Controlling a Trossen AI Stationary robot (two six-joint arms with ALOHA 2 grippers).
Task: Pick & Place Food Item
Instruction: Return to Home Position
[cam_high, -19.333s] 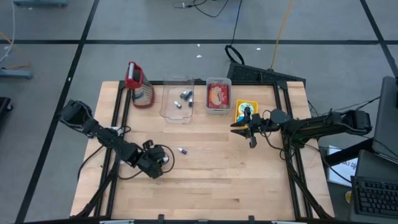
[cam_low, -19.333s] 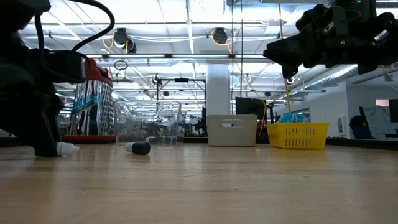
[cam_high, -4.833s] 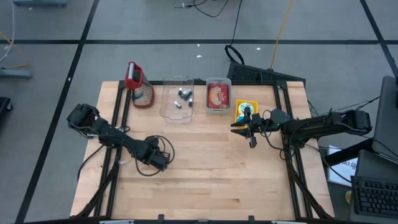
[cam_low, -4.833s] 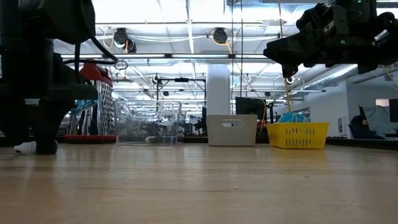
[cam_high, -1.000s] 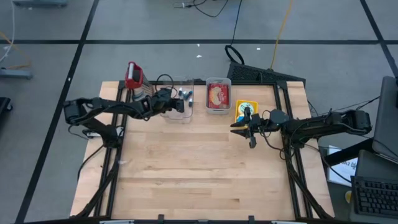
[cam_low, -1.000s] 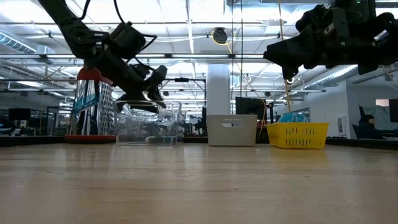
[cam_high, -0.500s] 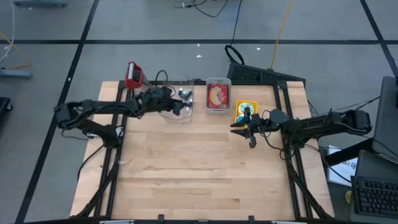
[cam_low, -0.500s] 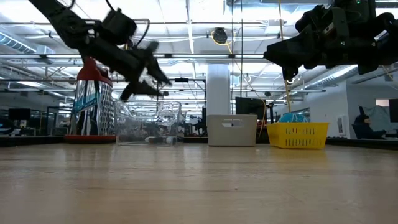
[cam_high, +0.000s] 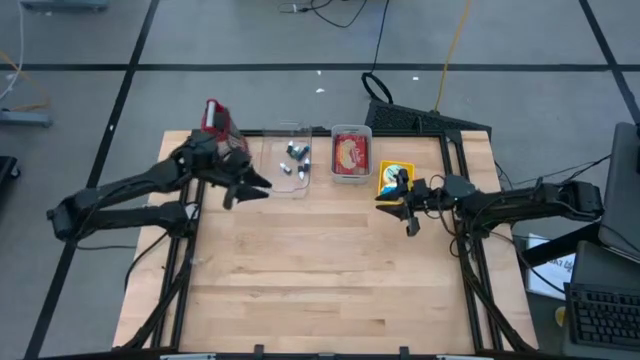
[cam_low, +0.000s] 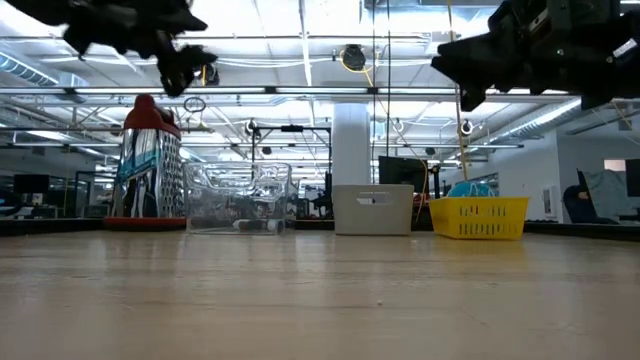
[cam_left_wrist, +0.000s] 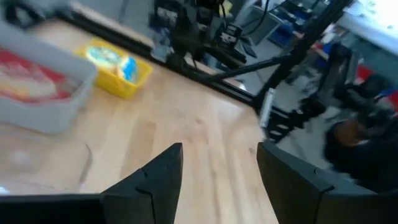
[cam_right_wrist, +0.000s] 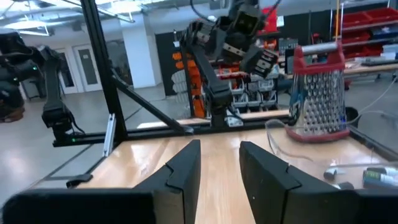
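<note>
While the food colouring bottles (cam_high: 296, 153) lie in the transparent bin (cam_high: 285, 192), the left claw (cam_high: 248, 190) hangs spread and empty beside it: homing step, I'd say, and the arm needs folding back.

The pale wooden surface (cam_high: 330, 280) stands on a grey floor (cam_high: 80, 110) crossed by dark tape lines (cam_high: 300, 67). A yellow cable (cam_high: 455, 40) and black leads trail behind it, and a keyboard (cam_high: 603, 315) sits off its right side. Seen level across the surface, the room is a wide workshop hall with rows of ceiling lights (cam_low: 320, 15) and pipes overhead, a white column (cam_low: 352, 130) in the middle and a monitor (cam_low: 400, 170) farther back. The right wrist view adds grey doors (cam_right_wrist: 78, 62) in a pale wall and red shelving (cam_right_wrist: 373, 28).
</note>
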